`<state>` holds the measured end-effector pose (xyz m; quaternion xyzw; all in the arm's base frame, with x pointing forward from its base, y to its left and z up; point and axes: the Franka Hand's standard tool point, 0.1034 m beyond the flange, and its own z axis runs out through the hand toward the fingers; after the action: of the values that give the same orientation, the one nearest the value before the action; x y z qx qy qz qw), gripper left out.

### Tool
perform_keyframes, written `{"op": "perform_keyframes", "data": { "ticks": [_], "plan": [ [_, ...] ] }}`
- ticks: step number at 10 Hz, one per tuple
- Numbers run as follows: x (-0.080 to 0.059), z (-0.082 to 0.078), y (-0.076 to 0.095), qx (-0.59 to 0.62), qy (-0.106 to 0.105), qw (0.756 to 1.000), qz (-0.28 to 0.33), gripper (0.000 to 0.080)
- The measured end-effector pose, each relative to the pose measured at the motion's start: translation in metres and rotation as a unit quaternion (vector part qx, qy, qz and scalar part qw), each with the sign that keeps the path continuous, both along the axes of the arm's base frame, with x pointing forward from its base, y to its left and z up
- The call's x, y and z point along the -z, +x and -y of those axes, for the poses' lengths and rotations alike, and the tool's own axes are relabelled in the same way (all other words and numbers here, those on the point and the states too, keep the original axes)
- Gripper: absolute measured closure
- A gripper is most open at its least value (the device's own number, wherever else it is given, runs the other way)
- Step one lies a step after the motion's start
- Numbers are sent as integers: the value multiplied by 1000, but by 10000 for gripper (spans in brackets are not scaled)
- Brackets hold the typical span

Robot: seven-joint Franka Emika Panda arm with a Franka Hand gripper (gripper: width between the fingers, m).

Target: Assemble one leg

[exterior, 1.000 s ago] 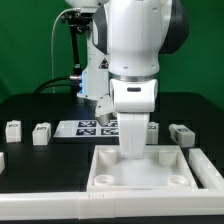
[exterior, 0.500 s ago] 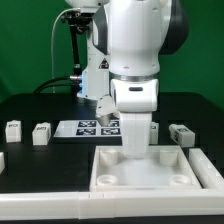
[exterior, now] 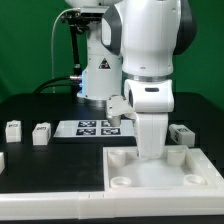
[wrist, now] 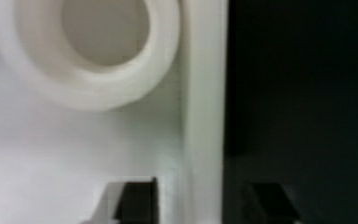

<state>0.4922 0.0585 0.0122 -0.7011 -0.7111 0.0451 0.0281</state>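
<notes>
White glossy panel (exterior: 160, 172) with round corner sockets (wrist: 73, 35), gripper (wrist: 197, 205) tight on its raised rim (wrist: 204, 120).

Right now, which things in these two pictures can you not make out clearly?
The pincer: the arm hides it in the exterior view; the wrist view is blurred and cuts it off, so its grip is unclear.
The white frame beside the panel: the exterior view's right edge cuts off its corner.
The legs: tags too small to read, exterior view.
The marker board: partly covered by the arm, exterior view.
</notes>
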Motion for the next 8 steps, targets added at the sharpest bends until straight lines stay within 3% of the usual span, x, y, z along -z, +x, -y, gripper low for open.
{"op": "perform_keyframes", "data": {
  "ticks": [1,2,3,4,8],
  "plan": [
    [0,0,0,0,0,1000,0,411],
    [0,0,0,0,0,1000,0,411],
    [0,0,0,0,0,1000,0,234],
    [0,0,0,0,0,1000,0,171],
    [0,0,0,0,0,1000,0,150]
  ]
}}
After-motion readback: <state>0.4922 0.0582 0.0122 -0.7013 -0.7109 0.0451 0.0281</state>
